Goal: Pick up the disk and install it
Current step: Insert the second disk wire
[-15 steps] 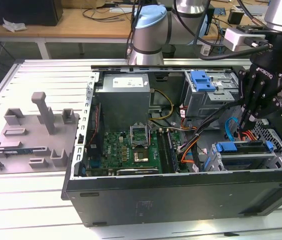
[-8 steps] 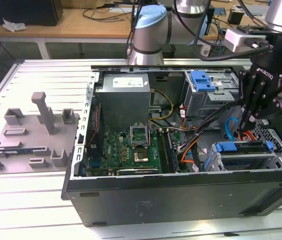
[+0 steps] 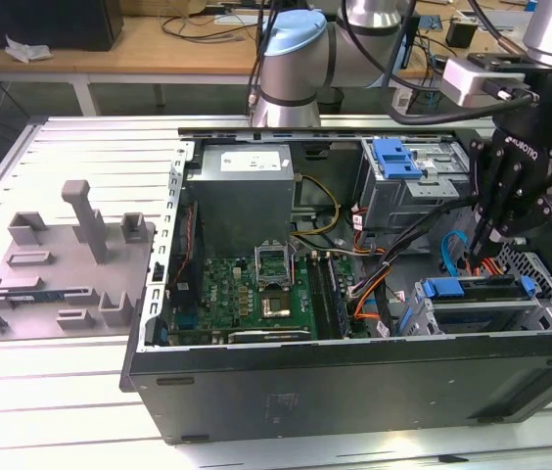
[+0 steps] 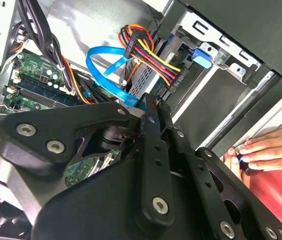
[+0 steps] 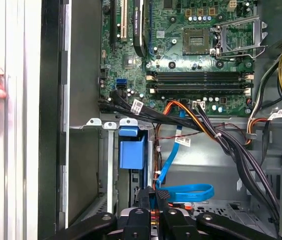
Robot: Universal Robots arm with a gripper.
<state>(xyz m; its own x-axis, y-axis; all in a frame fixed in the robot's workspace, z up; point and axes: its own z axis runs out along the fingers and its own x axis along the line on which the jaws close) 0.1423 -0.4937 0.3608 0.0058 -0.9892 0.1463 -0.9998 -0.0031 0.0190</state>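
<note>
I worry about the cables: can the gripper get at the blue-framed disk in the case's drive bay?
Probably yes. The gripper hangs close above the disk in the open case, with nothing solid between them. The blue cable looping beside it and the coloured wires crowd the approach.

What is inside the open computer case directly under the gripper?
Under the gripper sit a blue flat cable, bundled coloured wires and the blue-framed disk in its bay. The arm covers whatever lies deeper.
</note>
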